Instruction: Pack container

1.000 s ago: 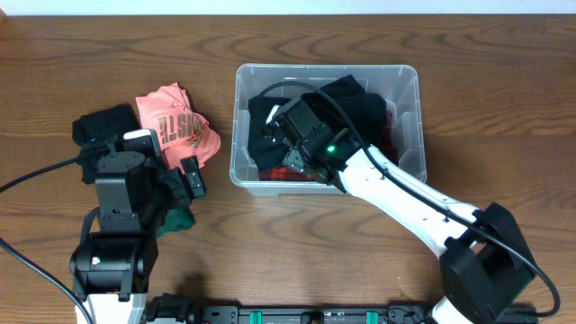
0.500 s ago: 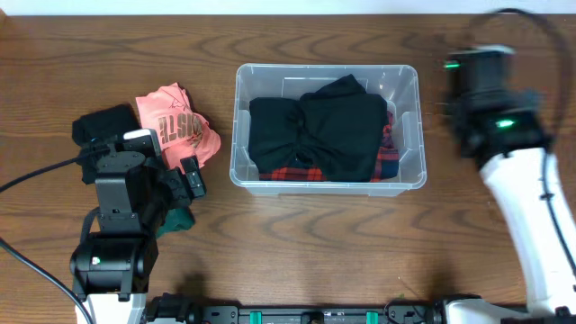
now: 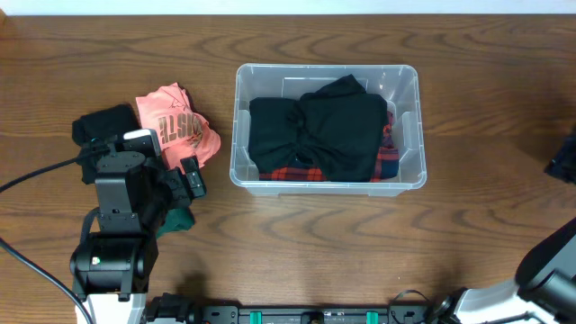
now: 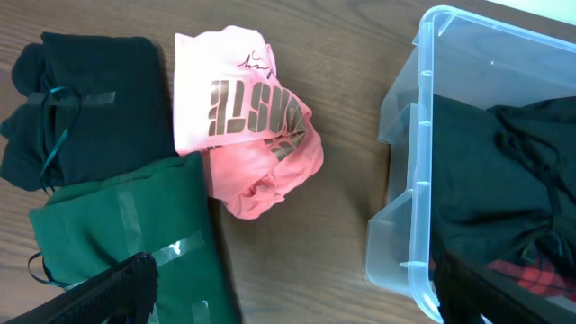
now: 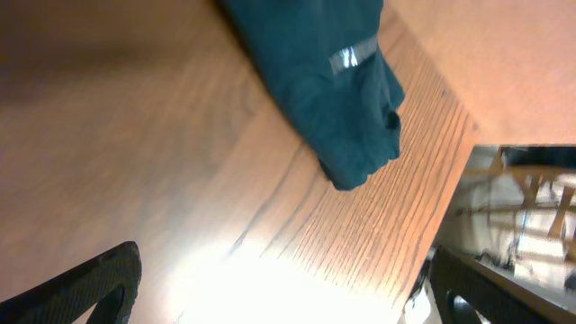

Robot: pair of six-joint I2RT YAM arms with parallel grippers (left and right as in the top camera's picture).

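The clear plastic container stands mid-table and holds a black garment over red plaid cloth. In the left wrist view the container is at the right with the black garment inside. My left gripper is open and empty, hovering over a green garment left of the container; its fingers stand wide apart. My right gripper is open and empty above bare table, near a teal garment. In the overhead view only parts of the right arm show, at the right edge and the bottom right corner.
A pink printed shirt and a black folded garment lie left of the container; both also show in the left wrist view, the shirt and the black garment. The table edge runs just right of the teal garment.
My right arm has lifted out of the container and swung far right, almost out of the overhead view, leaving the black garment in the container. The left arm has not moved.
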